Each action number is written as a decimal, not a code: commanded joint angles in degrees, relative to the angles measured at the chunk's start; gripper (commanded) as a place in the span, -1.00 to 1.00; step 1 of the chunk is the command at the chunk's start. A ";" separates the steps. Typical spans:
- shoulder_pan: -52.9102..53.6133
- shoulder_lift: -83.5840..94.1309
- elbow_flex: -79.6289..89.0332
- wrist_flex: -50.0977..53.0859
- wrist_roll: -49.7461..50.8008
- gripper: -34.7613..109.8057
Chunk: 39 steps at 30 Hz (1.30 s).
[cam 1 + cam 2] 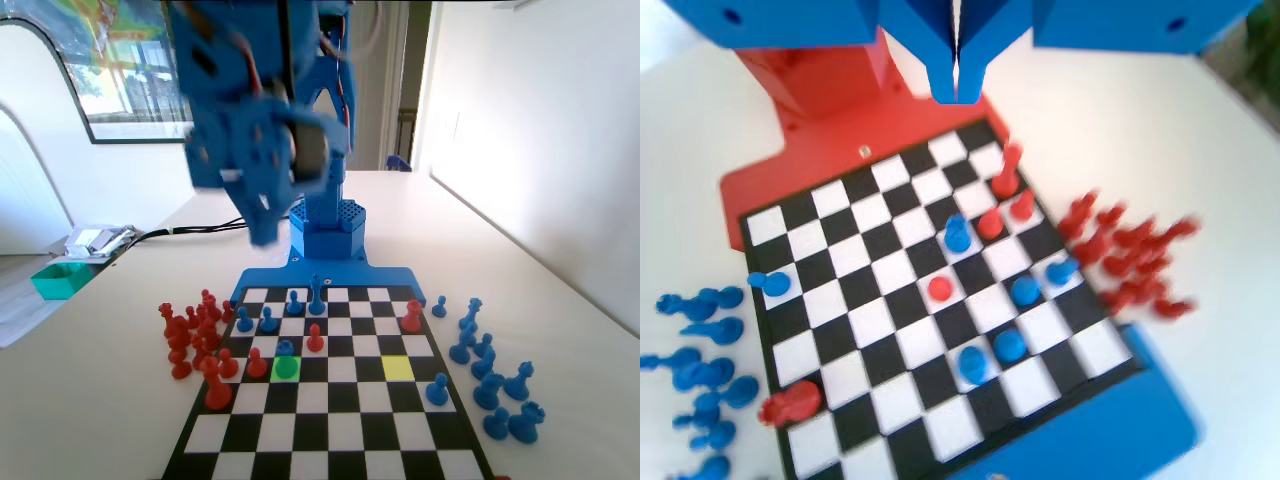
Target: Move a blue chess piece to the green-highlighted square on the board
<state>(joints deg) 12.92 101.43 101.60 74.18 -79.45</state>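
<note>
Blue pawn (286,349) is sitting right on the green square (286,368) of the board (340,440), and the jaws (956,85) hang high above it, pressed together and holding nothing, red pawn (315,338) just beside.

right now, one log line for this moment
claw: raised over board, shut, empty | blue pawn: standing on green square | yellow square: bare

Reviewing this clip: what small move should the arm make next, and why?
Probably pull the arm back to rest: the blue pawn already stands on the green square, and the gripper hangs high above the board, jaws together and empty.
</note>
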 commanded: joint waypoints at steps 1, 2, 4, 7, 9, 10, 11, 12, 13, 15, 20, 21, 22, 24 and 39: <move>2.11 11.16 -5.80 8.35 -11.34 -0.51; 2.29 12.83 -6.06 9.93 -13.10 -0.51; 2.55 16.17 -5.71 12.13 -15.64 -0.51; 2.90 21.36 -3.16 13.45 -18.72 -0.51; 2.90 24.43 -1.14 13.80 -19.86 -0.51; 2.90 26.02 -0.09 14.06 -20.65 -0.51; 2.90 27.51 0.79 14.15 -21.09 -0.51; 2.90 29.00 1.58 14.41 -21.36 -0.51; 2.90 30.41 2.11 14.85 -21.71 -0.51; 2.64 33.22 3.08 15.73 -22.41 -0.51; 1.58 40.25 5.36 17.23 -23.20 -0.51; 1.23 41.40 5.54 17.67 -23.20 -0.51; 0.79 42.45 5.62 18.11 -23.20 -0.51; -0.09 44.38 5.71 19.16 -23.12 -0.51; -4.31 58.01 11.60 20.92 -23.38 -0.51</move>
<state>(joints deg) 8.79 156.53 112.50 94.13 -101.69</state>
